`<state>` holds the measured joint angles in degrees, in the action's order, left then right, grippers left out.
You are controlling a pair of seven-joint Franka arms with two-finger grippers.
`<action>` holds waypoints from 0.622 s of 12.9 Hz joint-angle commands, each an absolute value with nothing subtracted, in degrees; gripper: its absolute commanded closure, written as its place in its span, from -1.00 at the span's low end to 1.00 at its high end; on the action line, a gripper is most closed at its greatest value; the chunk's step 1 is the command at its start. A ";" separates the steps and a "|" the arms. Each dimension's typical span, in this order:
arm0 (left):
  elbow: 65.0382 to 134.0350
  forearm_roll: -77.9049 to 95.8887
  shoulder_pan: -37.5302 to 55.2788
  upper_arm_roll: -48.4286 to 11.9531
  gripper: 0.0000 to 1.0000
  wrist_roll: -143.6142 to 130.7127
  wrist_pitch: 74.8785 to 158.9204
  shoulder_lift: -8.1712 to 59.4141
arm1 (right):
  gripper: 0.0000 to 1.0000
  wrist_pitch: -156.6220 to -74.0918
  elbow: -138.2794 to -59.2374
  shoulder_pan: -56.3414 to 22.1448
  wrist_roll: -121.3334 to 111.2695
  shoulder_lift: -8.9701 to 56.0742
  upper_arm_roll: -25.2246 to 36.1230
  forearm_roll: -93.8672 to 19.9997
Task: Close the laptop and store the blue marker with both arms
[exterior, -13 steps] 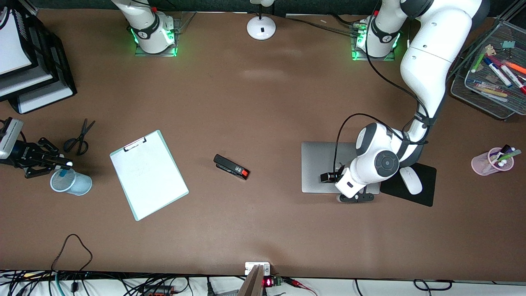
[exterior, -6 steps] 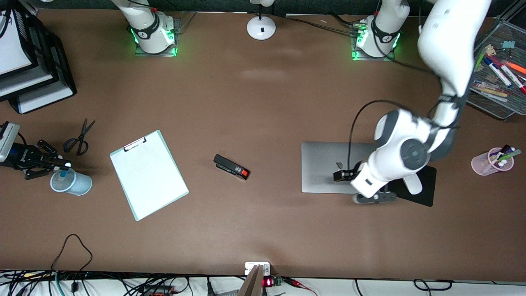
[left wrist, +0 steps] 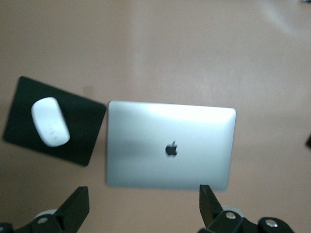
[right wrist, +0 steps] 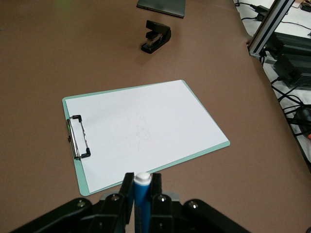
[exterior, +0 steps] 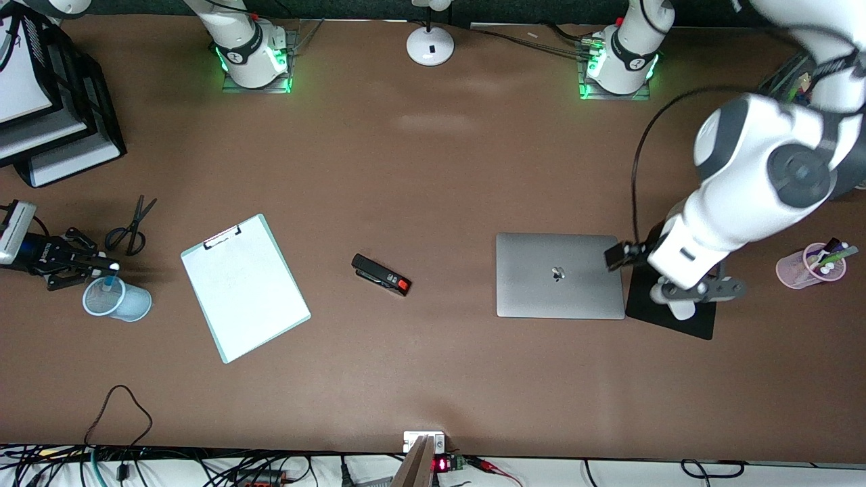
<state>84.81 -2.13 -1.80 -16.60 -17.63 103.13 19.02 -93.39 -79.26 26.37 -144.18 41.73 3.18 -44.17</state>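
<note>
The slim silver-grey laptop (exterior: 560, 275) lies shut and flat on the brown counter (exterior: 433, 169), its dark logo facing up, just beside the black mouse pad (exterior: 676, 316) that carries a white mouse (left wrist: 50, 121). A second ago the left arm's wrist hung low over the lid; now it has swung up and away toward its own end of the counter. The left gripper (exterior: 697, 291) is now over the laptop's edge by the mouse pad, with its jaws spread wide apart and nothing between them; its black fingers (left wrist: 75, 209) frame the closed laptop (left wrist: 170, 144) in the left wrist view.

At the right arm's end of the counter, the right gripper (exterior: 67, 262) is over the pale blue mesh cup (exterior: 116, 299), in nearly the same place as a second ago. Its jaws are clamped on the short bright-blue marker (right wrist: 142, 199), white end showing. In the front view the marker's (exterior: 109, 279) lower end dips into the cup's mouth, slightly lower than before.

The white clipboard with a mint-green edge (exterior: 245, 287), the black stapler with a red tip (exterior: 381, 274), the black scissors (exterior: 130, 228) and the clear pink cup of pens (exterior: 810, 265) lie where they did.
</note>
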 commanded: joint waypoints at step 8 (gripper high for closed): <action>81.93 -2.90 -6.33 -16.35 -1.00 -6.68 91.43 8.08 | -0.68 -92.81 -75.59 28.12 -144.59 45.44 2.46 -46.14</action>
